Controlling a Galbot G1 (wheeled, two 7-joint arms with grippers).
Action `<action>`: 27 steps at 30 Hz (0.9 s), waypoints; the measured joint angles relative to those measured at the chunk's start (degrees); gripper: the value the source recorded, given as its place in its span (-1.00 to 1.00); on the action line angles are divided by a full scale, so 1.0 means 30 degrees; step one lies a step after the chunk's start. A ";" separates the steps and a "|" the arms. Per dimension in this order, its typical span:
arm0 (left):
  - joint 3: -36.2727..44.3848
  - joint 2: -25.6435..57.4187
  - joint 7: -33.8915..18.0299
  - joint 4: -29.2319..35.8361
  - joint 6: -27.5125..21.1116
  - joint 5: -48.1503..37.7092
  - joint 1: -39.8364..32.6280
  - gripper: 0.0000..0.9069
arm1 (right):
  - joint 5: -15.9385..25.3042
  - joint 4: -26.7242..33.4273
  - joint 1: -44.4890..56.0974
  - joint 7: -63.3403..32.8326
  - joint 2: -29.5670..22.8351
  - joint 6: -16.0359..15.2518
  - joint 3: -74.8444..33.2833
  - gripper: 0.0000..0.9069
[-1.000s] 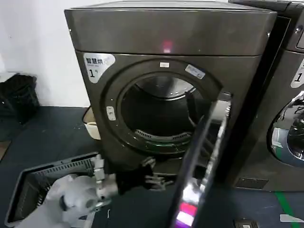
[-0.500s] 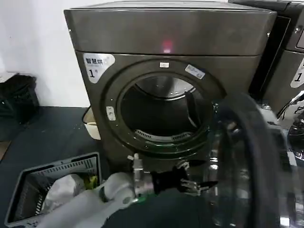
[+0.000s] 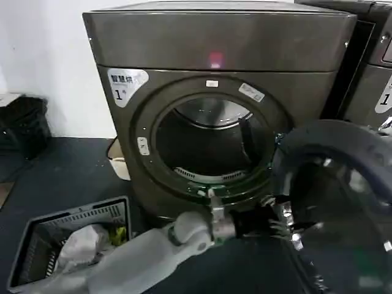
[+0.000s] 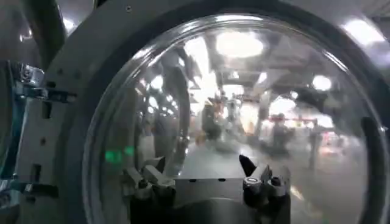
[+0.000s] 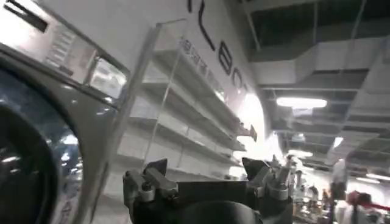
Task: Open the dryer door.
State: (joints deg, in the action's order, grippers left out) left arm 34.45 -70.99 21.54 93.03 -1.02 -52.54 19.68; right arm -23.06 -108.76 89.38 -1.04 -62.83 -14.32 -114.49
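- The dryer (image 3: 214, 43) stood in the upper middle of the head view, a big dark grey-brown box with a white "1" sticker (image 3: 125, 82) on its upper left front corner and a small pink light (image 3: 215, 60) on the top panel.
- Its round opening (image 3: 211, 144) was uncovered, and the inside of the drum could be seen through it.
- The dryer door (image 3: 340, 202) was swung wide open to the lower right of the head view, with its grey inner side and the domed glass facing the camera. It covered a part of the neighbouring machine (image 3: 370, 67) at the right edge.
- The left gripper (image 3: 278, 225) was at the lower middle of the head view, at the end of the white left arm (image 3: 141, 254) that reached in from the lower left. It was just beside the left edge of the open door; I cannot tell if it touched the door.
- In the left wrist view, the left gripper (image 4: 204, 176) had its fingers spread apart with nothing between them, and the door's glass dome (image 4: 244, 103) was close in front of it.
- In the right wrist view, the right gripper (image 5: 207, 173) was also open and empty, low in the frame, with a machine front at the left side and shelves (image 5: 183, 115) behind.
- A grey basket (image 3: 67, 245) with some cloth inside lay on the dark floor (image 3: 67, 177) in the lower left of the head view.
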 joint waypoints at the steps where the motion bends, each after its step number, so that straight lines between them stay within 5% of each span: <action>1: 0.0022 -0.0314 -0.0091 -0.0315 0.0080 0.0054 -0.0094 1.00 | -0.0005 0.0053 0.0059 0.0003 0.0037 0.0002 -0.0143 1.00; 9: -0.0089 -0.2240 -0.0921 -0.1944 0.0547 0.0298 -0.0261 1.00 | -0.0060 0.0238 0.0378 0.0065 0.0187 0.0074 -0.0906 1.00; 27: -0.0342 -0.1740 -0.1360 -0.1410 0.1630 0.1313 0.0008 1.00 | -0.0483 0.0712 0.0645 0.0197 0.0526 0.0081 -0.1414 1.00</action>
State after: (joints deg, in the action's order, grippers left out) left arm 33.43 -76.21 17.46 88.80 3.87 -48.60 19.71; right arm -24.51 -106.63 91.32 -0.44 -61.25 -14.08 -118.73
